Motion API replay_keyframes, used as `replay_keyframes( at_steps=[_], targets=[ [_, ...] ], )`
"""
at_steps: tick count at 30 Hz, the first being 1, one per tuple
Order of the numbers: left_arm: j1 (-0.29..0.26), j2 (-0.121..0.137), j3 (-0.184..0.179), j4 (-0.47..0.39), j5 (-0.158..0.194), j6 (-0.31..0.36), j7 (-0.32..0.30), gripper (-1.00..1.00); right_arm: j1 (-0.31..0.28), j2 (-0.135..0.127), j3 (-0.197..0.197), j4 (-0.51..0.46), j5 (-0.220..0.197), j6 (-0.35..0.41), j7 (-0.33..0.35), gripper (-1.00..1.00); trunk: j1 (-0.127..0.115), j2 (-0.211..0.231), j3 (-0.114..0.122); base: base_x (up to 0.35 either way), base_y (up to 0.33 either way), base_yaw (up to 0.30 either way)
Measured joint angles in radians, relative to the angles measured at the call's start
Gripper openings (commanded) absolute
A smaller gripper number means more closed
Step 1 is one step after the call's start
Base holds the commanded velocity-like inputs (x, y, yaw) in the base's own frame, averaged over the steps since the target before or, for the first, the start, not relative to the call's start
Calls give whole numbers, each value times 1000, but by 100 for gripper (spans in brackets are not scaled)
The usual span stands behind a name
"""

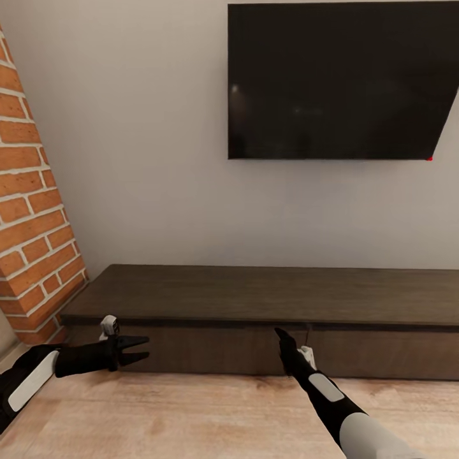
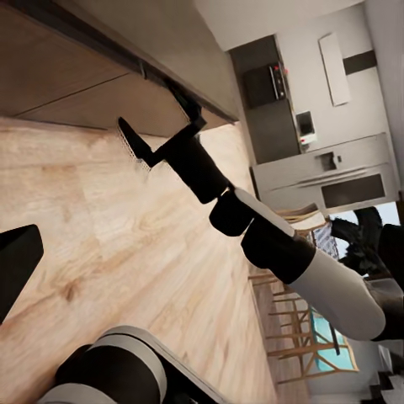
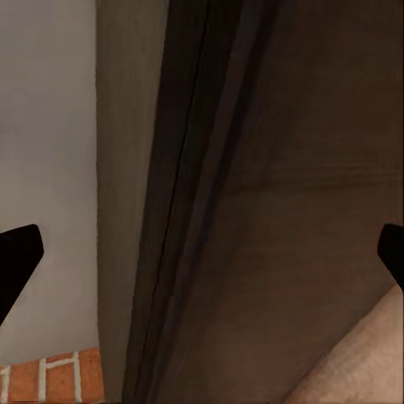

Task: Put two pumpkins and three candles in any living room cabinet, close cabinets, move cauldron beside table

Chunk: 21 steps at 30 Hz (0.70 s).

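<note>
- The left gripper [image 1: 141, 350] is hovering with fingers apart beside the brick pillar [image 1: 32, 217].
- The one long dark brown wooden cabinet [image 1: 268, 299] is sitting shut under one black wall television [image 1: 341, 80].
- The right gripper [image 1: 280, 335] is pointing at the cabinet front; its wrist view is showing the fingertips [image 3: 17, 261] spread wide.

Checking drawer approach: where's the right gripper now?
Head view: right gripper is low, right of centre, tip at the cabinet front just under its top edge, below the TV.
</note>
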Motion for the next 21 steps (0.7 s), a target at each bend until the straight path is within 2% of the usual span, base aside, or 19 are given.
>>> replay_keyframes(
  at_steps=[3,8,12,13,17,21],
  targets=[
    [0,1,0,-3,7,0,-2,100,0,-4,-1,1,0,0,52,100,0,0,0,15,4,-1],
    [0,-1,-1,-5,11,0,-6,100,0,-8,-2,2,-1,0,74,100,0,0,0,3,1,0],
    [0,0,0,-6,11,0,-7,100,0,-25,-2,5,-9,2,111,100,0,0,0,0,0,0],
    [0,1,1,-5,12,0,-7,100,0,-37,-3,6,-9,14,130,100,0,0,0,0,0,0],
    [0,1,1,-5,11,0,-8,100,0,-67,-3,6,-8,85,181,100,2,-1,-15,0,0,0],
    [0,1,1,-6,11,0,-9,100,0,-73,-3,3,-8,101,200,100,4,-2,-31,0,0,0]
  ],
)
